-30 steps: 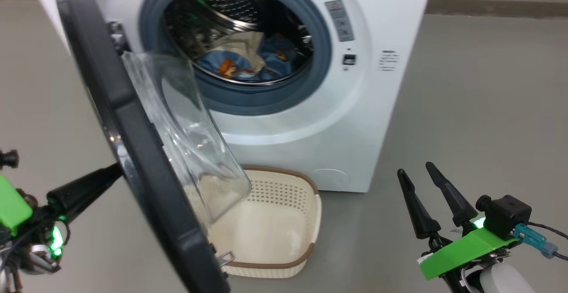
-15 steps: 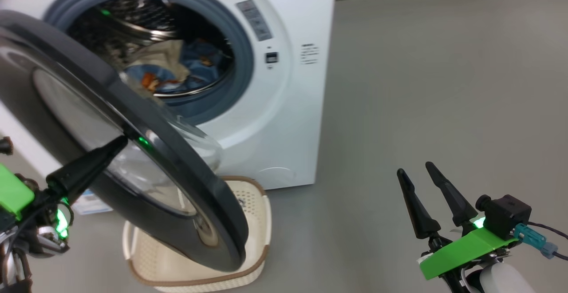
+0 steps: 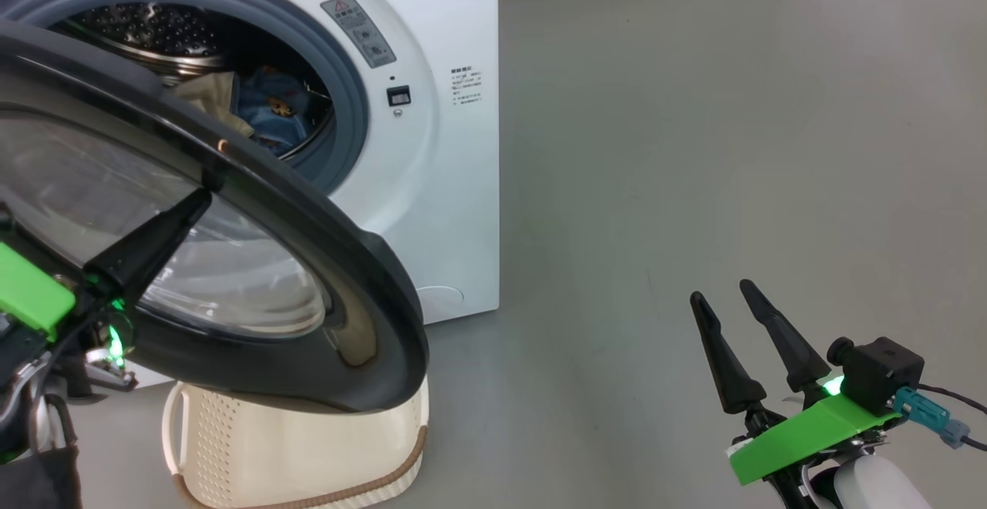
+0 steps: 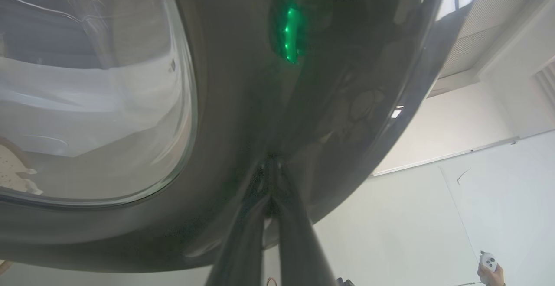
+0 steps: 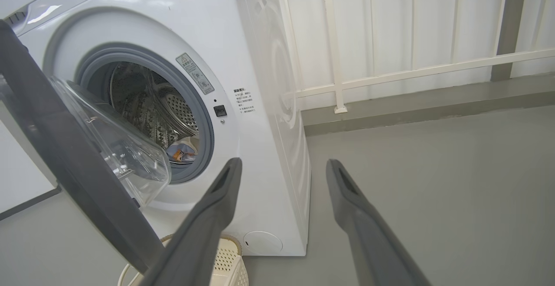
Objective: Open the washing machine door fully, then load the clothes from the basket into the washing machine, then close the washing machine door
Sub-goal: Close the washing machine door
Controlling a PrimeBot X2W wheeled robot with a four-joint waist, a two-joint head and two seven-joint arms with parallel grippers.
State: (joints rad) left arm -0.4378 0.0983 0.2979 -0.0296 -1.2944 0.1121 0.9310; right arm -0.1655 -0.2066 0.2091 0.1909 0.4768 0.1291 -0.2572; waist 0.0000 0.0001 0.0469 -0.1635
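Observation:
The white washing machine (image 3: 439, 185) stands at the upper left, with the blue printed and cream clothes (image 3: 262, 112) lying in its steel drum. The washing machine door (image 3: 339, 262) hangs partway swung, its black rim and outer glass facing me. My left gripper (image 3: 200, 200) is shut, its joined tips pressed on the door's glossy rim (image 4: 243, 104); the left gripper (image 4: 271, 164) holds nothing. The cream basket (image 3: 308, 447) sits on the floor under the door. My right gripper (image 3: 722, 293) hovers open over bare floor at the lower right, far from the machine.
Grey floor (image 3: 694, 146) spreads to the right of the machine. In the right wrist view a white railing (image 5: 390, 73) runs along the wall behind, beside the machine (image 5: 260, 104). A person's hand (image 4: 488, 271) holding a small white controller shows in the left wrist view.
The door has swung from wide open partway toward the opening, with my left gripper still against its outer side. The head camera has turned, shifting the scene left. The right gripper has kept its place only in the head view, moving along as my body turned.

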